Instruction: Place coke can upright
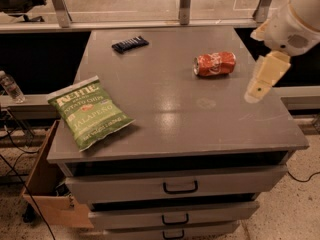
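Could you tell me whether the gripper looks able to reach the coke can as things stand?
Probably yes: the gripper hovers just right of the coke can, which lies on its side, with only bare tabletop between them; the chip bag sits far left.

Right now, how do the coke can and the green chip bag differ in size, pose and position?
Size: the coke can is much smaller than the chip bag. Colour: the can is orange-red, the bag green. Position: the can lies on its side at the back right of the cabinet top, near the gripper hovering by the right edge; the bag lies flat at the front left. Both rest on the top, untouched.
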Action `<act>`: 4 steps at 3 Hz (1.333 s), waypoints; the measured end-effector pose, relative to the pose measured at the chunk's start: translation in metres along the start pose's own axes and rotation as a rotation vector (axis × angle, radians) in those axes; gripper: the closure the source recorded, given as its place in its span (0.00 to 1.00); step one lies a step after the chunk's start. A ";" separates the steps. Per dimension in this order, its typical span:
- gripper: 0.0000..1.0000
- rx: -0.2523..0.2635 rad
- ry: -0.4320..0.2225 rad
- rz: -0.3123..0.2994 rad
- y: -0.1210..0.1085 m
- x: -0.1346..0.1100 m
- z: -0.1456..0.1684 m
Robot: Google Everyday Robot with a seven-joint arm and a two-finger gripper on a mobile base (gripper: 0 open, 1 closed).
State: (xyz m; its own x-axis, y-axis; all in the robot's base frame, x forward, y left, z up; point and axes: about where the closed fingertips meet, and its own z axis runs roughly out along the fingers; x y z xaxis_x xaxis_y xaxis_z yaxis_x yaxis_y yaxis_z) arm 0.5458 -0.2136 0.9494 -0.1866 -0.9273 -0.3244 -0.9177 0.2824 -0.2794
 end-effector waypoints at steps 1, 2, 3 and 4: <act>0.00 0.000 -0.070 0.012 -0.046 -0.015 0.043; 0.00 0.006 -0.117 0.012 -0.081 -0.032 0.080; 0.00 -0.004 -0.128 0.007 -0.105 -0.046 0.110; 0.00 -0.035 -0.117 -0.005 -0.113 -0.058 0.137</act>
State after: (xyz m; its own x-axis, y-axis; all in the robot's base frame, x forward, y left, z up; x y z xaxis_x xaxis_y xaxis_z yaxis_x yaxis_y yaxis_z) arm 0.7083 -0.1582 0.8756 -0.1413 -0.8933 -0.4266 -0.9307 0.2668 -0.2503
